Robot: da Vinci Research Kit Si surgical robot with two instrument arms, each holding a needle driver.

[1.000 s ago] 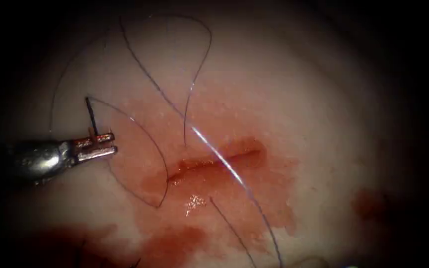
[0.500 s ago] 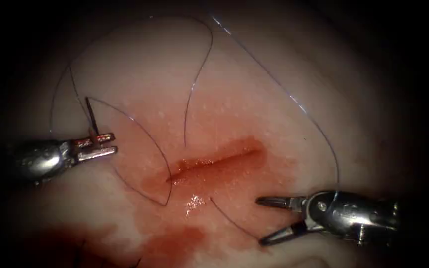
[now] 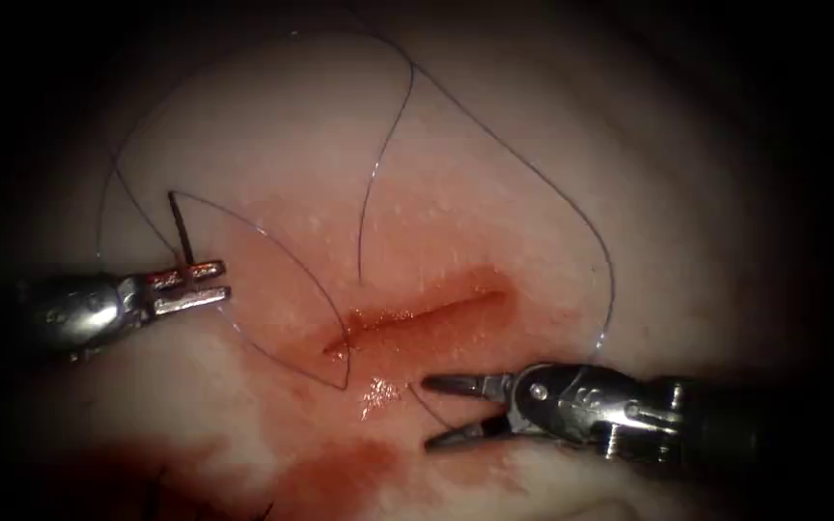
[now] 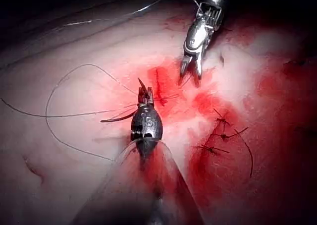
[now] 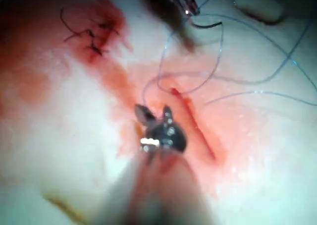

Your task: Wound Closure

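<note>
The cut [image 3: 427, 316] in the tissue [image 3: 494, 164] gapes unclosed amid slack thread [image 3: 571, 207]: the left tool [image 3: 190, 286] grips the needle [image 3: 181, 230] clear of tissue, left of the cut, near one end; the right tool [image 3: 448, 413] hangs wide-jawed, empty.

The right tool [image 3: 436, 413], jaws apart, has come leftward toward the cut [image 3: 417, 314].

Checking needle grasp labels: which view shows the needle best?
Endoscope view: the needle stands dark above the left tool, whose shut jaws hold its lower end, left of the cut. Left wrist view shows it foreshortened; right wrist view, distant.
</note>
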